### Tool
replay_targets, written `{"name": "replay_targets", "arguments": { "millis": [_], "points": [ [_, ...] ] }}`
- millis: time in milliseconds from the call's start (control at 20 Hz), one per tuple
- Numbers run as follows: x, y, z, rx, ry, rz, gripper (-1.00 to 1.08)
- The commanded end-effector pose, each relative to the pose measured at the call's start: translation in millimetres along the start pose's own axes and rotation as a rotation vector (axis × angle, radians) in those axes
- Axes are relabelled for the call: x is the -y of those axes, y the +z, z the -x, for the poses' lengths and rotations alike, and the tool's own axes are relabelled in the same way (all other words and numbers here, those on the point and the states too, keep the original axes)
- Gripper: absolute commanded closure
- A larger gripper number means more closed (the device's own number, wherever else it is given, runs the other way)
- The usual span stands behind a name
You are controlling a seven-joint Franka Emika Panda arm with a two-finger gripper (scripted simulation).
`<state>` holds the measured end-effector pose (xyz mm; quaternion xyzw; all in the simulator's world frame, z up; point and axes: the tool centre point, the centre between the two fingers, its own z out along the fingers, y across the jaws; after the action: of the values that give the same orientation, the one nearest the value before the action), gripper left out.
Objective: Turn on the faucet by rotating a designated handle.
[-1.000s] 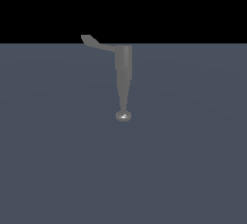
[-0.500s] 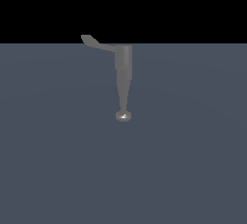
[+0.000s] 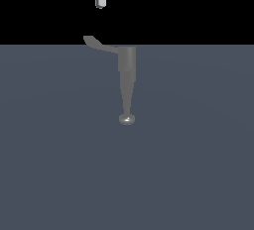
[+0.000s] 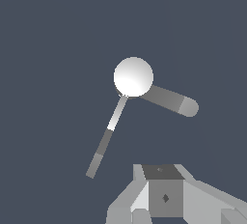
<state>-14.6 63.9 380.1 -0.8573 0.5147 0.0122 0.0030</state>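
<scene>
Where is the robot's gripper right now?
In the exterior view the gripper hangs at the top, above the upturned tip of the handle and apart from it, on the exterior view's left of the faucet.

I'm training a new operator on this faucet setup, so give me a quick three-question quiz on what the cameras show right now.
1. True or false: the claw is gripping the handle.
2. In the exterior view, the handle sticks out from the faucet body toward which side? A) that view's left B) that view's right C) straight down along the spout
3. Fill in: the tapered spout ends in a small shiny round ____.

Key: 1. False, the claw is above the handle with a clear gap. 2. A. 3. disc.
</scene>
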Motion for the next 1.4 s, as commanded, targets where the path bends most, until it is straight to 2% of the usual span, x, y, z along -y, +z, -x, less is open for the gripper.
{"name": "replay_targets", "arguments": {
  "millis": [0, 700, 1350],
  "points": [
    [12.5, 9.4, -0.5, -0.003, 0.058, -0.001, 1.08],
    [70.2, 62.7, 0.9, -0.018, 0.337, -0.009, 1.08],
    [86.0, 80.2, 2.5, -0.022, 0.419, -0.012, 1.08]
  ]
}}
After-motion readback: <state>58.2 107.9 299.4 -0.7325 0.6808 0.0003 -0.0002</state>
